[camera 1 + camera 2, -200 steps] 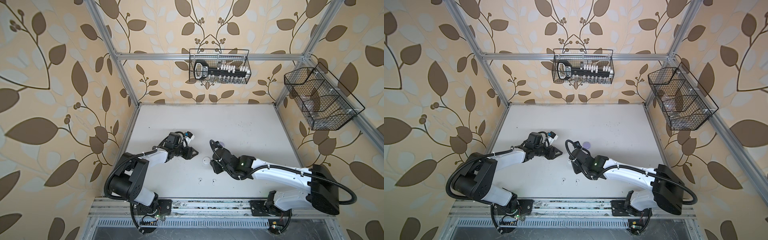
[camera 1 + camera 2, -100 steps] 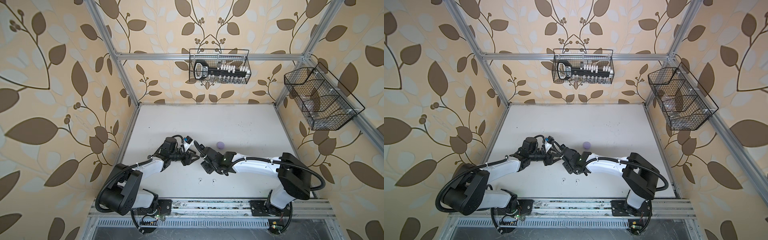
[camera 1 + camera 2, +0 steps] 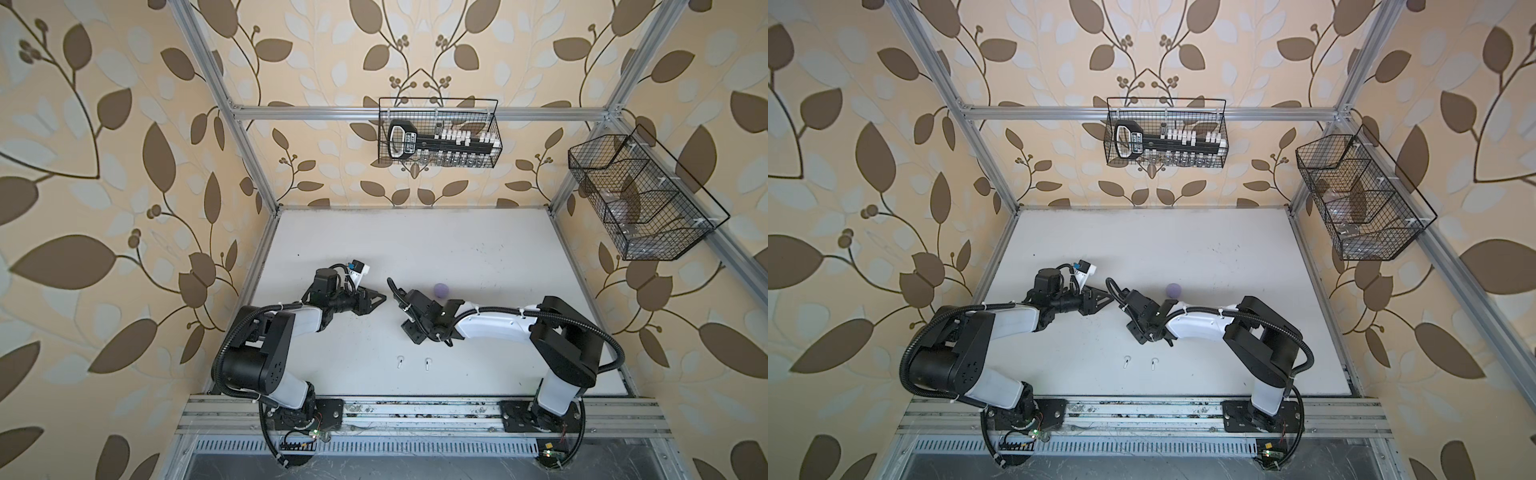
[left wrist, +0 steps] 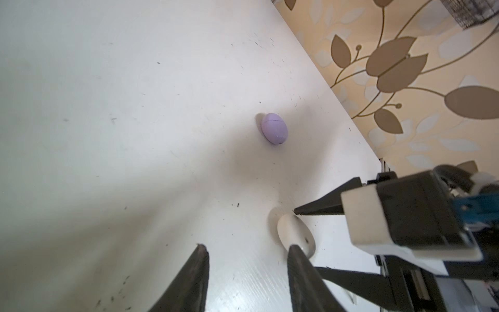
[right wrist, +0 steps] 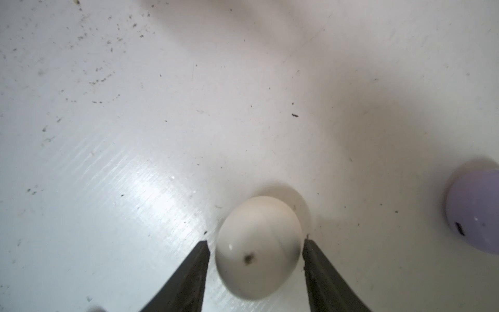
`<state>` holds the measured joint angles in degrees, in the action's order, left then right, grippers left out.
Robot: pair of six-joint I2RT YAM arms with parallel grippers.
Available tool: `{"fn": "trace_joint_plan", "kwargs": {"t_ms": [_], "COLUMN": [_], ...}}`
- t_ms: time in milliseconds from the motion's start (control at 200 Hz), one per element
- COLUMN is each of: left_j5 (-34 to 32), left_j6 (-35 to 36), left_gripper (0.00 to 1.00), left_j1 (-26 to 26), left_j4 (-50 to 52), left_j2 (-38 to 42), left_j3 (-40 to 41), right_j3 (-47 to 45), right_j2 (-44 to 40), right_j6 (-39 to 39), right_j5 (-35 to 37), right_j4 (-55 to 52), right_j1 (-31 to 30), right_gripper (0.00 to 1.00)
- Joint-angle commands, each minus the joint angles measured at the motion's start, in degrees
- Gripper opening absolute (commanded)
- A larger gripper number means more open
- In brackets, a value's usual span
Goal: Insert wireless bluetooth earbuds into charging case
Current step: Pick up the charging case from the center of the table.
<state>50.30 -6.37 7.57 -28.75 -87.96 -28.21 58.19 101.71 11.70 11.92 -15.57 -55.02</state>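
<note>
Closest to me two white earbuds (image 3: 400, 362) loose on the table (image 3: 457, 241), then my right claw (image 5: 255, 241), fingers (image 5: 189, 275) apart around the white case (image 5: 258, 259), my left claw (image 4: 247, 247) spread and empty beside it, purple case (image 3: 441, 289) farther back.

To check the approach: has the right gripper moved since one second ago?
Yes. The right gripper shifted toward the robot's left, away from the lavender case; its jaws now flank the white case.
</note>
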Motion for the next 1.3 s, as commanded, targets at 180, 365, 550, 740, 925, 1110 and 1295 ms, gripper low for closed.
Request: {"fn": "trace_joint_plan", "kwargs": {"t_ms": [180, 365, 550, 740, 925, 1110, 1295], "left_j5": [3.3, 3.4, 3.4, 3.3, 3.3, 3.2, 3.2], "left_j6": [-3.9, -3.9, -3.9, -4.0, -4.0, -4.0, -4.0], "left_gripper": [0.5, 0.5, 0.5, 0.5, 0.5, 0.5, 0.5], "left_j1": [-0.7, -0.7, -0.7, -0.7, -0.7, -0.7, -0.7], "left_j4": [-5.7, -5.7, -5.5, -5.5, -5.6, -5.6, -5.6], "left_j2": [-0.1, -0.2, -0.4, -0.5, -0.5, -0.4, -0.3], "left_j3": [-1.3, -1.3, -1.4, -1.4, -1.3, -1.3, -1.3], "right_j3": [1.1, 1.3, 0.9, 0.2, -0.2, -0.4, -0.4], "right_j2": [0.1, 0.6, 1.1, 0.7, -0.1, -0.6, -1.2], "right_j6": [-1.4, -1.9, -1.9, -1.0, 0.2, 0.6, 0.7], "right_j5": [-1.3, -1.6, -3.5, -3.7, -3.4, -4.0, -4.7], "right_j4": [0.7, 0.6, 0.4, 0.2, 0.0, -0.1, -0.7], "right_j1": [0.3, 1.2, 0.9, -1.5, -2.5, -3.0, -3.6], "right_gripper": [0.57, 0.58, 0.58, 0.58, 0.58, 0.59, 0.58]}}
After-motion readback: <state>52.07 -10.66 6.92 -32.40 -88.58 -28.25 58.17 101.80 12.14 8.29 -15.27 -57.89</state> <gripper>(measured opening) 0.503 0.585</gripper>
